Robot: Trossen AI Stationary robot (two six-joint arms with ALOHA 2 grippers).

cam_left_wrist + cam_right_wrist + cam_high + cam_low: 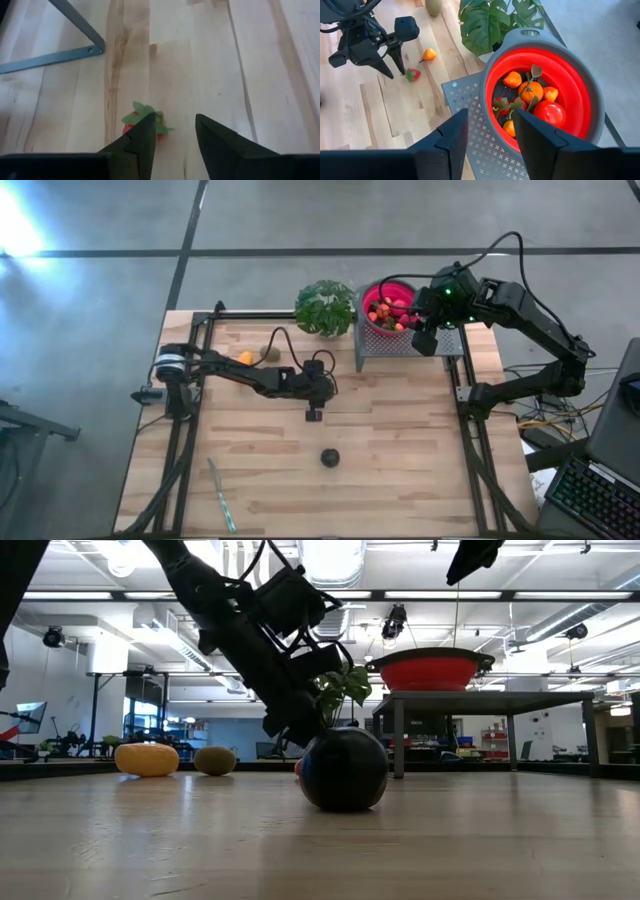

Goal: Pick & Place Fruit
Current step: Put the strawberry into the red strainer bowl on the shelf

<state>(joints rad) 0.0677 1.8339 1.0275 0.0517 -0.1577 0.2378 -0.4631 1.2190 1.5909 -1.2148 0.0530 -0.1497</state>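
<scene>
A red strawberry (129,128) with green leaves lies on the wooden table, just outside one finger of my left gripper (175,117), which is open with nothing in its gap. In the right wrist view the strawberry (413,75) lies beside those fingertips, and a small orange fruit (428,53) lies a little past it. A dark round fruit (329,457) rests nearer the front edge. A yellow-orange piece (245,357) and a kiwi (270,354) lie at the far left. My right gripper (490,112) hangs open above the red bowl (570,85), which holds several fruits. My left gripper's one finger (142,137) stands low over the table right beside the strawberry's leafy end (142,108) and covers part of the fruit in the wrist view. I cannot tell whether it touches it. The strawberry lies on the table, outside the gap.
The bowl sits on a grey perforated stand (385,345) at the far right, with a leafy green plant (325,307) to its left. A thin pale stick (221,495) lies near the front left. Black frame rails (190,440) run along the table's sides.
</scene>
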